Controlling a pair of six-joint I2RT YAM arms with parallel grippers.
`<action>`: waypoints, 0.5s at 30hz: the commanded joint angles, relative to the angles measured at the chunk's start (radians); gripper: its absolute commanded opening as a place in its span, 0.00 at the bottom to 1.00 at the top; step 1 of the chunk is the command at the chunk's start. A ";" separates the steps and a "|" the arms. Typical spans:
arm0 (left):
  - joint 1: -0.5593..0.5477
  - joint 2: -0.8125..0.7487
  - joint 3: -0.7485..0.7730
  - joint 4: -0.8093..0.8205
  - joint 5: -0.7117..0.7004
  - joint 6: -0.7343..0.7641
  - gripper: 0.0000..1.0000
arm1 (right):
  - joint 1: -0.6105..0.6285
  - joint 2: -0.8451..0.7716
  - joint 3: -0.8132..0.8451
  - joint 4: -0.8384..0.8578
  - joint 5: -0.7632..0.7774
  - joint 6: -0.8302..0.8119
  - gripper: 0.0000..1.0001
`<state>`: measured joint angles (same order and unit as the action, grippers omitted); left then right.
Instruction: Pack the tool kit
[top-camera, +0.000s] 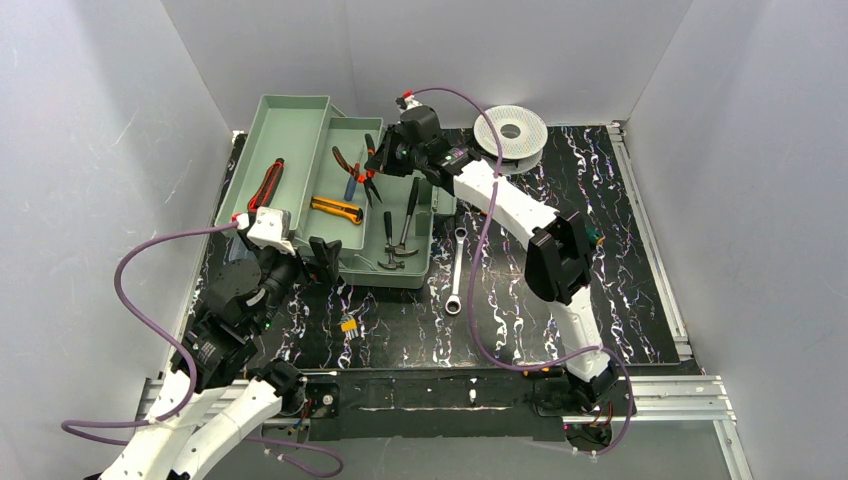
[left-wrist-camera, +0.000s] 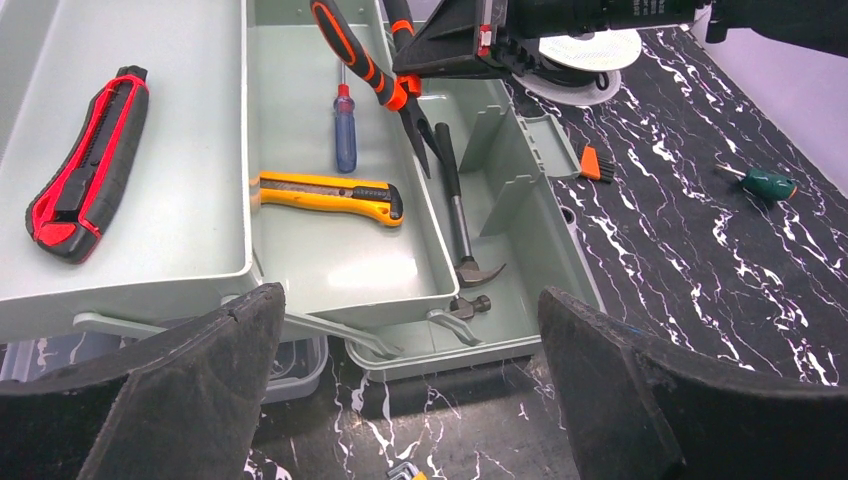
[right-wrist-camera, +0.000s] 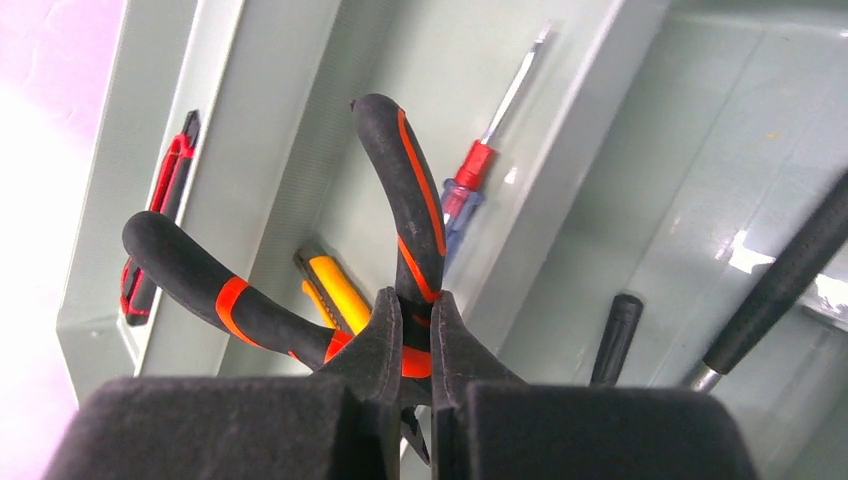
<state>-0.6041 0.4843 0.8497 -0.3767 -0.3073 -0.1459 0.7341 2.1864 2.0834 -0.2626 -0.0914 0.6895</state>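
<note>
The open toolbox (top-camera: 300, 130), at the back left of the table (top-camera: 650, 280), may snag the pliers (right-wrist-camera: 410, 190) on a tray wall or divider, because the right gripper (right-wrist-camera: 415, 340) is clamped on them only near the pivot and they could swing or slip going down. The box is pale green, with a red knife (left-wrist-camera: 85, 165), a yellow knife (left-wrist-camera: 330, 195), a screwdriver (left-wrist-camera: 345, 130) and hammers (left-wrist-camera: 460, 215) already inside; the pliers hang nose-down, black-and-orange handles splayed. The left gripper (left-wrist-camera: 412, 310) hovers wide open before the front wall.
</note>
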 joint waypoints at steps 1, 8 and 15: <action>0.006 -0.001 -0.005 0.012 -0.015 0.011 0.98 | 0.002 -0.119 -0.105 0.113 0.173 0.102 0.01; 0.006 -0.001 -0.003 0.008 0.003 0.012 0.98 | -0.002 -0.279 -0.376 0.159 0.343 0.175 0.01; 0.006 0.005 -0.001 0.005 0.011 0.014 0.98 | -0.001 -0.269 -0.452 0.088 0.293 0.248 0.01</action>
<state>-0.6041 0.4843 0.8463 -0.3752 -0.2996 -0.1413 0.7311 1.9736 1.6688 -0.2214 0.2142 0.8734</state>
